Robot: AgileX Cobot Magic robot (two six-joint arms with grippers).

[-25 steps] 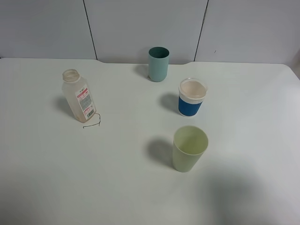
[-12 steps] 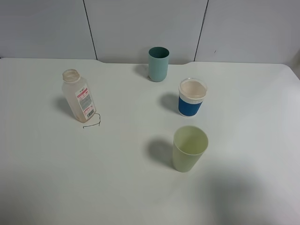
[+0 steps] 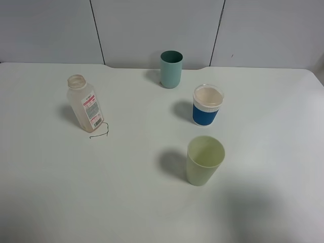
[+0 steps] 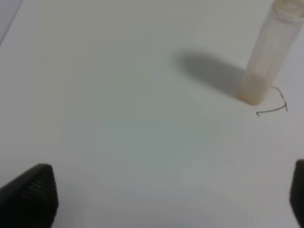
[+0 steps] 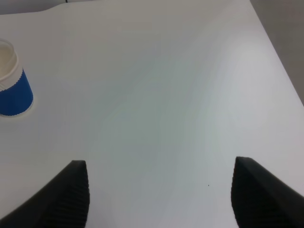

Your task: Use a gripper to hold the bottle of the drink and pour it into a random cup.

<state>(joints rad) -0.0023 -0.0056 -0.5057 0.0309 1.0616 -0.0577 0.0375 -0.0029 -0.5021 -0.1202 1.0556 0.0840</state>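
The bottle [image 3: 85,104] stands upright and uncapped on the left of the white table, its white and red label facing the front. It looks pale peach, with a slightly deeper tint of drink near its base [image 4: 252,88]. The teal cup [image 3: 171,69] stands at the back middle, far from the bottle. Neither gripper shows in the exterior high view. In the left wrist view my left gripper [image 4: 166,194] is open over bare table, well short of the bottle [image 4: 266,52]. My right gripper [image 5: 164,187] is open over the right side of the table, with nothing between its fingers.
A blue cup with a white rim [image 3: 207,105] [image 5: 12,90] stands right of centre, and a pale yellow-green cup [image 3: 204,160] stands nearer the front. A thin dark wire squiggle [image 3: 100,132] lies at the bottle's foot. Grey wall panels [image 3: 152,25] back the table.
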